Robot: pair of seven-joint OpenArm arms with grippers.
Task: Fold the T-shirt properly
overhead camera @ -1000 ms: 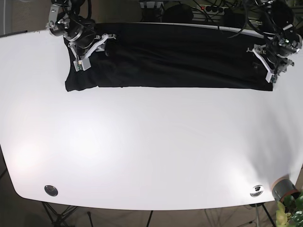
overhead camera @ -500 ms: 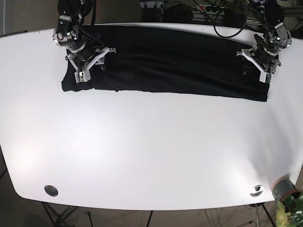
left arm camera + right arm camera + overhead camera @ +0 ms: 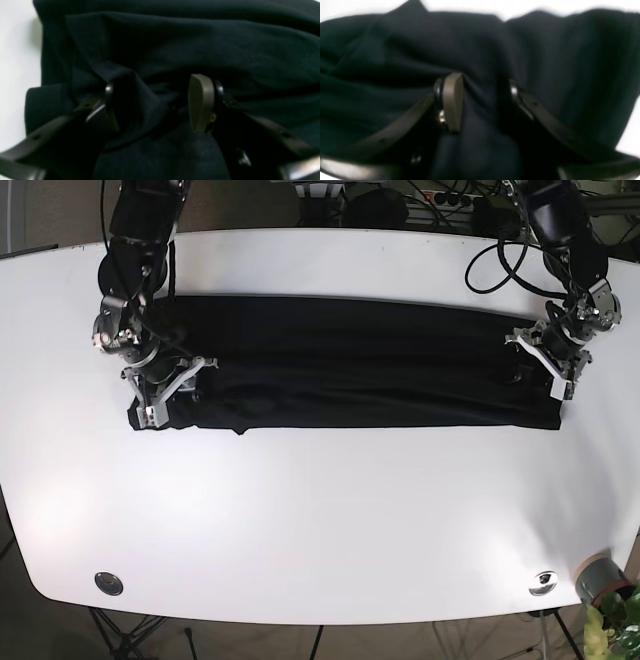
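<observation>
T-shirt (image 3: pixel 350 375) cloth fills both wrist views, dark navy to black, soft and matte, bunched into loose ridges between the fingers. On the left gripper (image 3: pixel 155 105) the fingers (image 3: pixel 201 102) stand apart with a fold of fabric pinched up between them; one olive pad shows bare, the other is half buried in cloth. Whether they are actually gripping that fold I cannot tell. The right gripper (image 3: pixel 482 100) looks much the same: fingers (image 3: pixel 452 100) spread, a ridge of cloth rising in the gap, its hold likewise unclear.

Out from the fingers, the garment lies as one long, narrow dark band across the far half of the white table (image 3: pixel 320 520), with a gripper at each end. Its near edge runs fairly straight; the surface carries shallow lengthwise creases.

Judging by that shape, the shirt seems already folded lengthwise at least once. Folding the ends in to make a compact packet appears to remain, and perhaps smoothing the creases.
</observation>
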